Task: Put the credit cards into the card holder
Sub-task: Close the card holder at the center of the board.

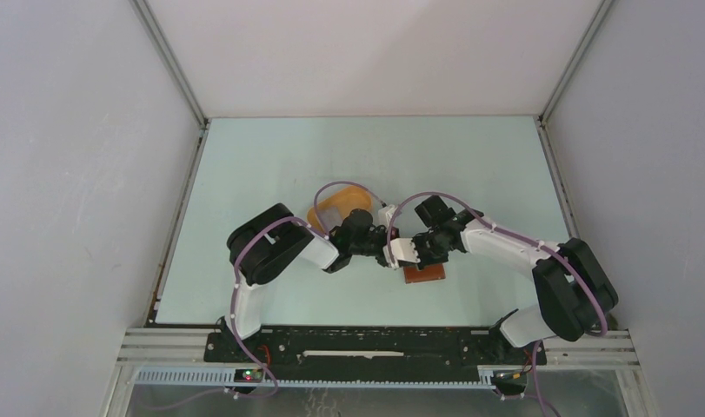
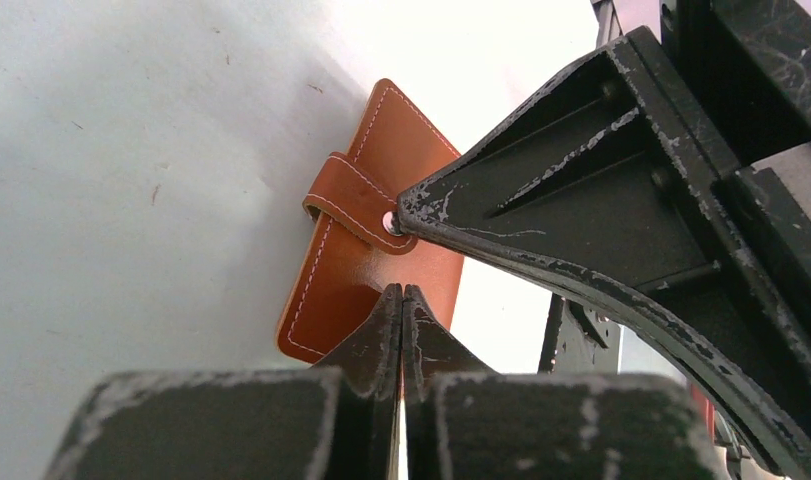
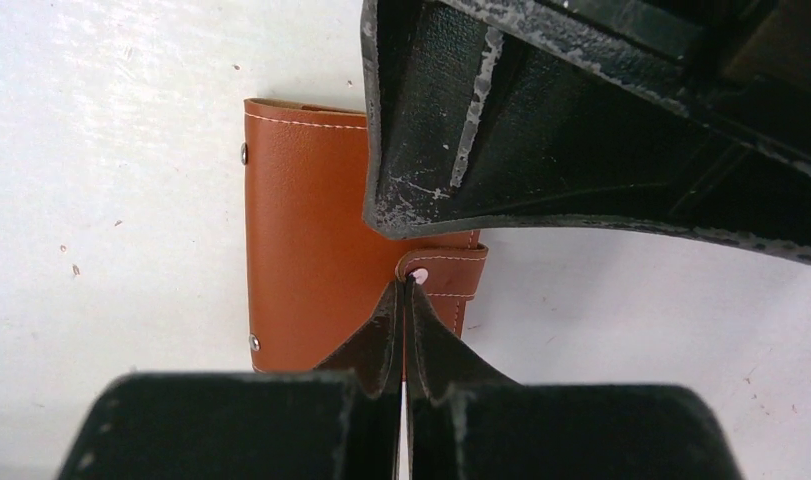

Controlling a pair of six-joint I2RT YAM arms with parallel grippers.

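1. Looking down, I see the closed wallet (image 1: 423, 274) lying flat on the table (image 1: 270, 165).
2. My left gripper (image 2: 402, 290), fingers pressed together, is over the wallet's edge.
3. My right gripper (image 3: 407, 283), likewise pressed together, has its tips at the wallet's strap (image 3: 451, 272).
4. The tray (image 1: 316, 215) sits beyond the wallet.

I see the card holder (image 1: 423, 274) lying flat on the table (image 1: 270, 165), its strap (image 2: 346, 195) wrapped over one edge. My left gripper (image 2: 402, 290) sits directly above the holder, with the strap just ahead of its tips. My right gripper (image 3: 406, 285) comes in from the opposite side, tips at the strap's snap (image 3: 418, 272); most of the holder spreads to its left. The two grippers meet nearly tip to tip over the holder. From above, the holder pokes out on the near side of my right gripper. An oval tray (image 1: 329, 213) lies behind my left gripper's wrist, on the far side, apart from the holder.
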